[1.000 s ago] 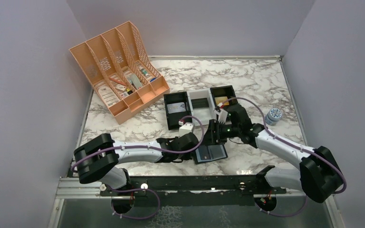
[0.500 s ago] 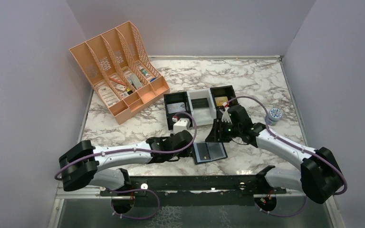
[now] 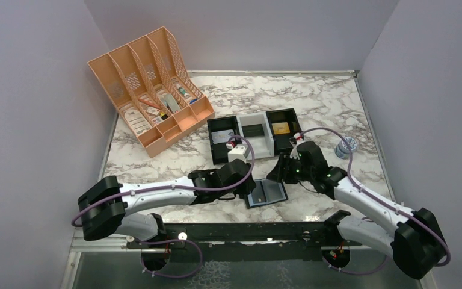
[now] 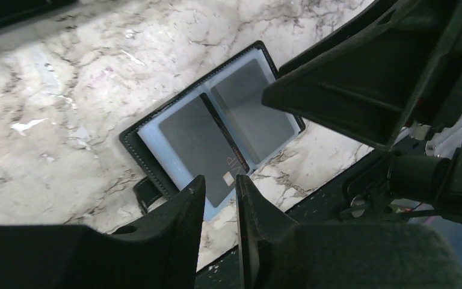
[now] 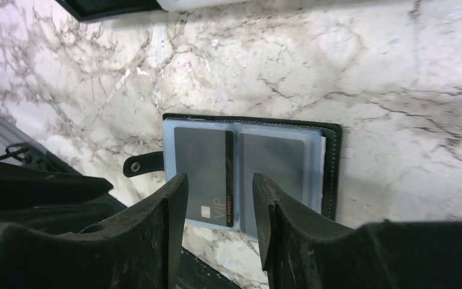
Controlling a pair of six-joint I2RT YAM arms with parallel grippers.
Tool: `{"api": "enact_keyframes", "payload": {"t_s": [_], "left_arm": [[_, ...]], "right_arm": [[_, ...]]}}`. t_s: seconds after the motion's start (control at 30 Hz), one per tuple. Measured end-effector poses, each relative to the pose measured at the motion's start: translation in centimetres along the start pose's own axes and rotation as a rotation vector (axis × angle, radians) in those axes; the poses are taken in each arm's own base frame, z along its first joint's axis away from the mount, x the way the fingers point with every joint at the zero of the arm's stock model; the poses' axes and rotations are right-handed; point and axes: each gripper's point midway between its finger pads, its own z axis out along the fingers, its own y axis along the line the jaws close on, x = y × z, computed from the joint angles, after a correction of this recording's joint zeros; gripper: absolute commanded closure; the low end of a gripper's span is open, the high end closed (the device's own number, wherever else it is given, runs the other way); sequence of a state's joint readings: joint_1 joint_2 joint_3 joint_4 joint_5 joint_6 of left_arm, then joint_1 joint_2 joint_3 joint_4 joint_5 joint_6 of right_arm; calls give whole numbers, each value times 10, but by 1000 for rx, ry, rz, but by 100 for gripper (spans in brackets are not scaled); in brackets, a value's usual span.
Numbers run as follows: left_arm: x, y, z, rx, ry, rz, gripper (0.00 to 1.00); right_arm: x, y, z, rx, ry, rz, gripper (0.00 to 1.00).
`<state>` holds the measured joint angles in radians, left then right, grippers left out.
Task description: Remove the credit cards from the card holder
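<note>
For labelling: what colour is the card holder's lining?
The card holder lining: pale blue-grey, best in right wrist view.

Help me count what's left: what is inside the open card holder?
The card holder shows two blue-grey sleeves, each with a dark grey card: the VIP card on the snap-tab side, the second card beside it. Any cards stacked beneath are hidden.

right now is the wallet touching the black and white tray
Apart: the right wrist view shows bare marble between the wallet and the tray.

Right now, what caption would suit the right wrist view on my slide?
Open right claw poised over the unfolded card holder, a dark grey credit card showing in one sleeve.
</note>
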<state>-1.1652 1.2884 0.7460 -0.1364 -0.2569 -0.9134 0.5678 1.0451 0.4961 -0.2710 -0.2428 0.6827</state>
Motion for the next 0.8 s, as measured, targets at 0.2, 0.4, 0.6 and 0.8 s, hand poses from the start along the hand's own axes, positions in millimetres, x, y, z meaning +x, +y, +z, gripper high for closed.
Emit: {"api": "enact_keyframes", "payload": {"t_s": [0.2,0.4,0.6,0.8], "left_arm": [[20,-8,22,19,86,15,72],[31,-3,35,-22,136,29,50],[48,15,43,-90,190,47,72],[59,26,49,-128,219,56,79]], "right_arm": [[-9,-8,-11,19,-116,-12,55],[-1,-1,-5,-28,-69,-21,57],[35,0,12,-80,144,15,60],[46,6,15,-127,207,25,61]]}}
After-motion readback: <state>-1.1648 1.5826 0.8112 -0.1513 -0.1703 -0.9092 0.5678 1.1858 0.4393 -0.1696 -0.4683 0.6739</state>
